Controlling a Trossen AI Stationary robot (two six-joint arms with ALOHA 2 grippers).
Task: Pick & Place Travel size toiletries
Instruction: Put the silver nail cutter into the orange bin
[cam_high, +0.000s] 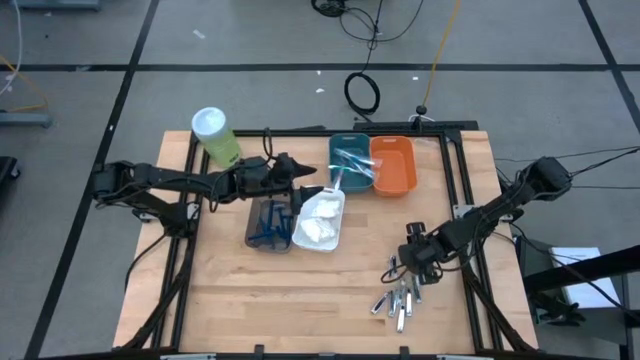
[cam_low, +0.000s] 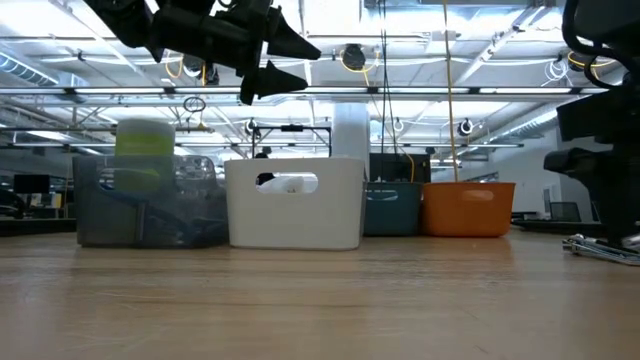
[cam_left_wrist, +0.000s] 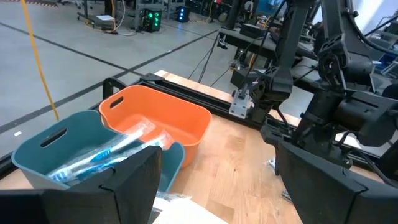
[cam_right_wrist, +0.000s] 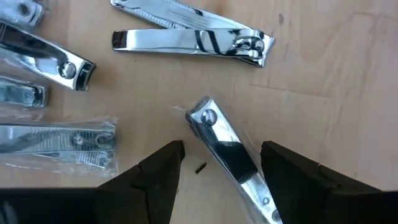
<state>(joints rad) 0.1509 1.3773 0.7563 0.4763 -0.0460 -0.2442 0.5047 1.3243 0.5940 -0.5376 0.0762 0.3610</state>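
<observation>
Several silvery nail clippers (cam_high: 400, 298), some in clear wrappers, lie flat on the wooden table at its near right. My right gripper (cam_high: 414, 258) points down over them, open. In the right wrist view its fingers (cam_right_wrist: 155, 177) stand on either side of one clipper (cam_right_wrist: 217, 134) without touching it. My left gripper (cam_high: 318, 190) hangs open and nearly level above the far end of the white bin (cam_high: 320, 222), high over it in the low view (cam_low: 292, 60), with nothing between its fingers.
Behind the white bin of white packets stand a teal bin (cam_high: 349, 160) with toothbrushes and an orange bin (cam_high: 393, 165). A clear brownish bin (cam_high: 270, 225) holds dark blue razors. A green canister (cam_high: 215, 135) stands far left. Bare table lies toward the near edge.
</observation>
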